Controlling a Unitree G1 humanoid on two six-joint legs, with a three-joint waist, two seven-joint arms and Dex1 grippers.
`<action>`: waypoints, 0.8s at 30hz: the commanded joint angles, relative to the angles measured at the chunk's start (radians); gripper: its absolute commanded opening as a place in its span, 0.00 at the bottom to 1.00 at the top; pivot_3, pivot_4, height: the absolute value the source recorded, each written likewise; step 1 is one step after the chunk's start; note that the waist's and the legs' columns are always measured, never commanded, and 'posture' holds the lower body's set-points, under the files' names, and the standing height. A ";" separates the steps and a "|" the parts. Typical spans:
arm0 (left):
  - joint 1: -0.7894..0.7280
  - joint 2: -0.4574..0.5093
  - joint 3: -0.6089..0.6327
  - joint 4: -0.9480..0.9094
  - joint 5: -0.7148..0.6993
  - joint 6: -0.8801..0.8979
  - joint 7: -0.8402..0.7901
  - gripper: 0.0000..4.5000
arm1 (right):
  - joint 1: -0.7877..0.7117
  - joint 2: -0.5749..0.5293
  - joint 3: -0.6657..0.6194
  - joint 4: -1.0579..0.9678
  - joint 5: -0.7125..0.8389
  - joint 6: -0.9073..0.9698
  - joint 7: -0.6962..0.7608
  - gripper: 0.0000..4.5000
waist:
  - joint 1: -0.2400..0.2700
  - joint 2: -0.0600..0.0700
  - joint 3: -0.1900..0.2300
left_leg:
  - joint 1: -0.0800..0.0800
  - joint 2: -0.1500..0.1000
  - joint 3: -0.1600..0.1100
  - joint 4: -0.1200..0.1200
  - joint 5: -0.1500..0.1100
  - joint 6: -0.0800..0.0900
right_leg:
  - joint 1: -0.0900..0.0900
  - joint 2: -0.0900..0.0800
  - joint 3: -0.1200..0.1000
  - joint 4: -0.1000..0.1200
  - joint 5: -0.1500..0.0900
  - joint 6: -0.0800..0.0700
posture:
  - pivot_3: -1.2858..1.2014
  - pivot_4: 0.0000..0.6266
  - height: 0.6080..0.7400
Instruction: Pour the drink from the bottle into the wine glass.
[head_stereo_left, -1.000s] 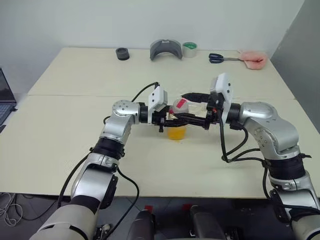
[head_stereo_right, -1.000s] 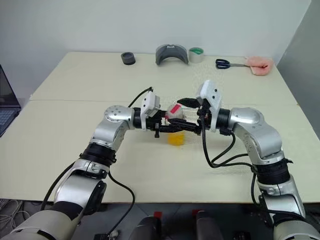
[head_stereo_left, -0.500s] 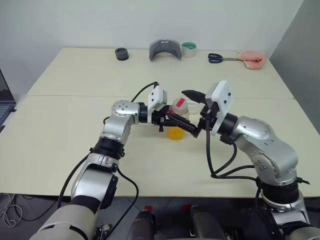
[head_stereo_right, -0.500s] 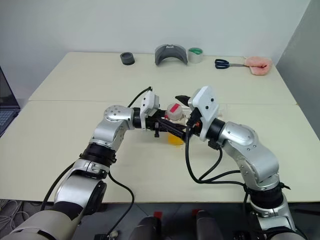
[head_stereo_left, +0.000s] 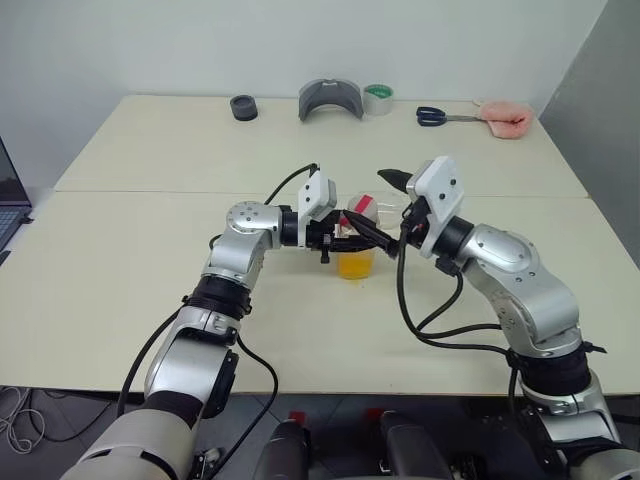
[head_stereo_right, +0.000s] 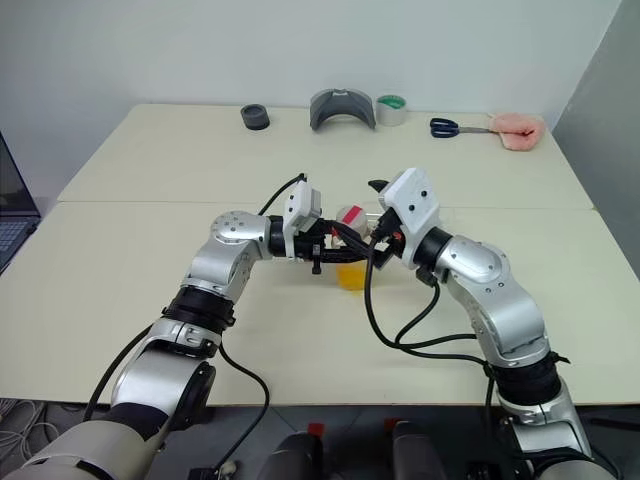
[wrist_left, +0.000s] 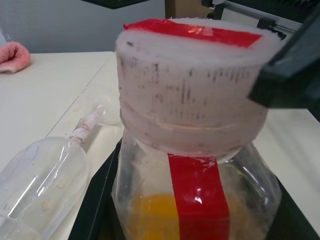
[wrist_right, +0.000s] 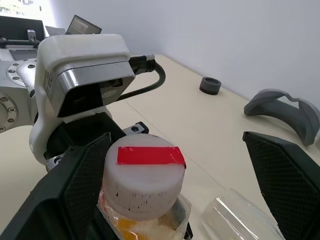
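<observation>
Near the middle of the counter (head_stereo_left: 150, 300) the bottle (head_stereo_left: 356, 243) stands upright, its squarish body pinched by the left fingers (head_stereo_left: 345, 236), which reach in level from the robot's left. The drink (head_stereo_left: 355, 265) fills only the lower part of the bottle.

The right fingers (wrist_right: 95, 172) are spread wide to either side of the red-and-white cap (wrist_right: 144, 175), and the right wrist view shows a gap between the cap and the finger at the right of the picture, but none at the left. From the head views the upper right finger appears above and behind the cap while the other is lost among the left fingers.

The left wrist view shows what the head views hide: the wine glass (wrist_left: 42, 175) lies on its side on the counter just beside the bottle, its bowl nearest and its stem pointing away. The same view gives the red label strip (wrist_left: 198, 192) running down the bottle below the cap.

Along the far edge of the counter sit a black ring (head_stereo_left: 244, 107), a grey curved piece (head_stereo_left: 330, 99), a roll of tape (head_stereo_left: 378, 98), scissors (head_stereo_left: 438, 116) and a pink cloth (head_stereo_left: 505, 118) toward the far right corner.
</observation>
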 joint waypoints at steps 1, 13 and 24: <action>-0.021 0.001 0.025 -0.023 -0.022 -0.008 -0.005 0.39 | 0.014 -0.032 -0.051 -0.027 -0.002 -0.019 0.009 1.00 | 0.000 0.000 0.000 | 0.000 0.000 0.000 0.000 0.000 0.000 | 0.000 0.000 0.000 0.000 0.000 0.000 | 0.52 0.24 1.00; -0.019 0.002 0.025 -0.018 -0.020 -0.015 -0.007 0.39 | 0.035 -0.087 -0.101 -0.055 0.046 0.011 0.032 1.00 | 0.000 0.000 0.000 | 0.000 0.000 0.000 0.000 0.000 0.000 | 0.000 0.000 0.000 0.000 0.000 0.000 | 0.52 0.24 1.00; -0.033 0.001 0.041 -0.001 -0.026 -0.002 -0.004 0.39 | 0.035 -0.111 -0.144 -0.153 0.199 0.125 0.074 1.00 | 0.000 0.000 0.000 | 0.000 0.000 0.000 0.000 0.000 0.000 | 0.000 0.000 0.000 0.000 0.000 0.000 | 0.52 0.24 1.00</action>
